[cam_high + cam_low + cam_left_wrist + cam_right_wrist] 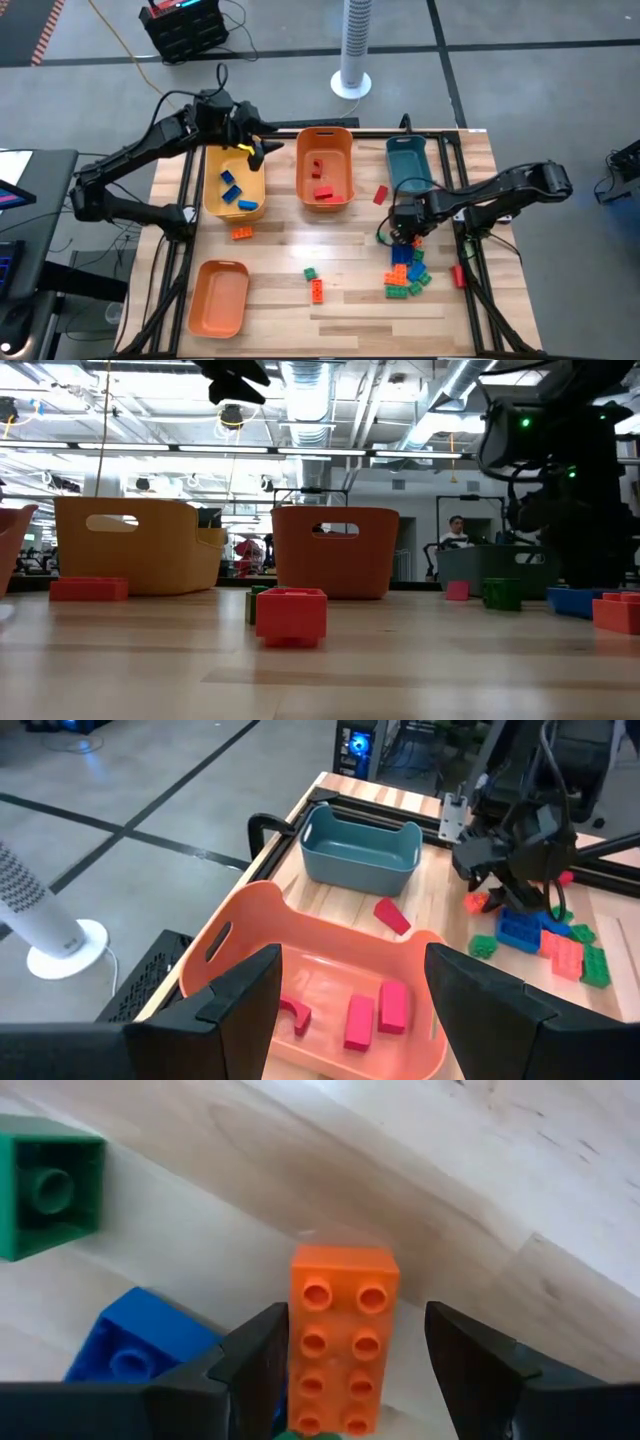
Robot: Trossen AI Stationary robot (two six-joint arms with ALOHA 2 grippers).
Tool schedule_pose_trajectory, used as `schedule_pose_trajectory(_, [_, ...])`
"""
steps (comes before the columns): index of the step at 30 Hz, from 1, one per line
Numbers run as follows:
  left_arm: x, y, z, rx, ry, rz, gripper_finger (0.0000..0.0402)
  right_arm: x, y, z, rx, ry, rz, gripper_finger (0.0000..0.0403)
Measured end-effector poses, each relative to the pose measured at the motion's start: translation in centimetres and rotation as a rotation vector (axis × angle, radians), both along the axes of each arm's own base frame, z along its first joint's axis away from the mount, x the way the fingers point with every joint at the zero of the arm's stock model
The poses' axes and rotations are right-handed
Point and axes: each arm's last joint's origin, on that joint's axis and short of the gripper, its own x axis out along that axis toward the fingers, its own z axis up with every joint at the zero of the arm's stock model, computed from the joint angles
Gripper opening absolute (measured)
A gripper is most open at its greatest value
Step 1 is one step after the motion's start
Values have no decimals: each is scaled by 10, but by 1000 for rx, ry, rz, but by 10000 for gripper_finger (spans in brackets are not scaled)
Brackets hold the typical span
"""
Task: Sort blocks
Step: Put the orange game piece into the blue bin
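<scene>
**Right gripper poised over an orange brick; sorting partly done**

Orange and studded, a two-by-four brick (343,1342) fills the right wrist view, lying flat on the wooden table (350,300) between the spread fingers of the right gripper (404,232); whether the pads already touch it is hard to judge, so call the jaws parted around it, not gripping. A blue brick (135,1353) sits at its 9 o'clock and a green one (45,1185) at 10 o'clock.

From above, the left gripper (255,146) hangs with fingers released and empty between the yellow bin (210,205) and the orange bin (302,190).

Progress looks about midway. Blue blocks (232,189) lie in the yellow bin, red blocks (320,185) in the orange one. Unsorted: the mixed pile (407,272) at the table's 4 o'clock, a green-and-orange pair (313,284) near 6 o'clock, one orange piece (241,233) and two loose red bricks (380,194). The teal bin (408,160) and the near orange bin (220,298) appear empty.
</scene>
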Motion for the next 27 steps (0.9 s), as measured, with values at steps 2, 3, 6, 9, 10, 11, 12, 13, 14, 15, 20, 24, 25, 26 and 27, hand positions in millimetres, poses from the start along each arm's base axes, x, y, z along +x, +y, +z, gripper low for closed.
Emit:
schedule_pose_trajectory(2, [-1,1,0,0,0,7,240,3,0,-4,-2,8,18,249])
schedule_pose_trajectory(3, [-1,2,0,0,0,9,240,4,0,-6,-3,13,20,249])
schedule_pose_trajectory(6, [-2,3,0,2,-4,16,240,7,0,-10,-4,20,36,238])
schedule_pose_trajectory(9, [-2,5,1,20,-2,30,240,9,0,-10,-1,11,60,201])
schedule_pose_trajectory(10, [-2,6,1,32,0,34,240,9,0,-10,0,8,65,183])
schedule_pose_trajectory(11, [-2,6,2,45,1,38,240,9,0,-10,0,8,69,164])
schedule_pose_trajectory(12, [-2,6,2,60,4,48,240,9,-1,-10,5,3,77,145])
schedule_pose_trajectory(13, [-2,7,2,71,5,51,240,9,-2,-8,13,-6,85,126])
schedule_pose_trajectory(14, [-2,7,2,80,7,57,240,9,-4,-7,26,-15,91,110])
schedule_pose_trajectory(15, [-3,7,2,88,10,63,240,9,-6,-4,36,-24,95,103])
schedule_pose_trajectory(20, [-2,7,3,63,-3,70,240,14,-24,28,7,-162,124,103])
schedule_pose_trajectory(24, [-4,9,3,-2,-31,74,240,21,-43,72,-93,-339,142,105])
schedule_pose_trajectory(25, [-4,9,2,-16,-36,79,240,20,-49,84,-128,-385,129,109])
schedule_pose_trajectory(26, [-4,10,2,-28,-41,86,240,19,-57,96,-167,-435,117,112])
schedule_pose_trajectory(27, [-4,10,2,-38,-45,92,240,18,-64,107,-200,-488,105,114])
